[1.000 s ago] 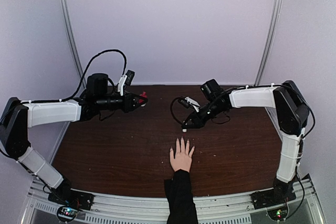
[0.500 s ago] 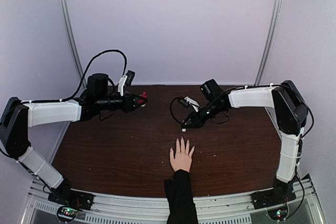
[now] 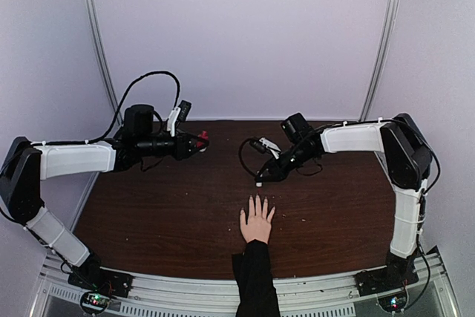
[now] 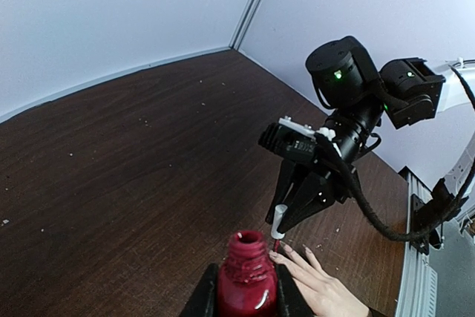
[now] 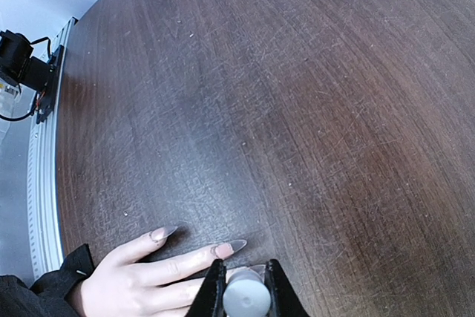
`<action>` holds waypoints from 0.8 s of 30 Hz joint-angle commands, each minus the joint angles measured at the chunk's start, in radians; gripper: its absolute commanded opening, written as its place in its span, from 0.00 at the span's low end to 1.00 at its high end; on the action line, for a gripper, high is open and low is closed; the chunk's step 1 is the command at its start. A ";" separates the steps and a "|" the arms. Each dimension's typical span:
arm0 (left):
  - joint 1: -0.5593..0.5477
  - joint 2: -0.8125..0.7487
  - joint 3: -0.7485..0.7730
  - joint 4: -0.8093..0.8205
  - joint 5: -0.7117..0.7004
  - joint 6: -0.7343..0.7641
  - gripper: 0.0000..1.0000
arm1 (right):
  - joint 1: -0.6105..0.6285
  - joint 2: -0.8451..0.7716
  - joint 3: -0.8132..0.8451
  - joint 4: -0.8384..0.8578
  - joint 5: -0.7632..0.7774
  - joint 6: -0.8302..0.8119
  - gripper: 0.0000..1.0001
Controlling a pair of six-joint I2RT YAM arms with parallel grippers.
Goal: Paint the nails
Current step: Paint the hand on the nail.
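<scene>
A pale hand (image 3: 257,222) with a black sleeve lies flat near the table's front, fingers pointing away. Its long pointed nails (image 5: 236,246) look bare. My right gripper (image 3: 261,177) hovers just beyond the fingertips, shut on the white brush cap (image 5: 245,298). The red-wet brush (image 4: 275,243) points down over a fingertip. The cap hides the nail right under it in the right wrist view. My left gripper (image 3: 199,141) is at the back left, held above the table and shut on an open red polish bottle (image 4: 246,276).
The dark brown table (image 3: 163,206) ends at a metal rail along the near edge (image 3: 223,287). Pale walls stand close behind and to both sides. A black cable (image 3: 245,155) loops off the right wrist.
The right gripper with the brush cap has crept slightly left above the fingertips. The hand and the left arm have not moved.
</scene>
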 commanded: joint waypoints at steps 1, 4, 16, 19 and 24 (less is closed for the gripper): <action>-0.002 0.011 0.038 0.027 0.002 0.018 0.00 | 0.004 0.019 0.032 0.008 -0.019 -0.009 0.00; -0.003 0.010 0.038 0.023 -0.001 0.020 0.00 | 0.004 0.023 0.033 0.010 -0.019 -0.009 0.00; -0.003 0.012 0.038 0.023 -0.003 0.022 0.00 | 0.004 0.033 0.035 0.004 -0.027 -0.010 0.00; -0.002 0.010 0.038 0.021 -0.003 0.023 0.00 | 0.004 0.034 0.037 0.004 -0.027 -0.012 0.00; -0.003 0.012 0.039 0.022 -0.003 0.023 0.00 | 0.001 0.032 0.039 -0.001 -0.016 -0.017 0.00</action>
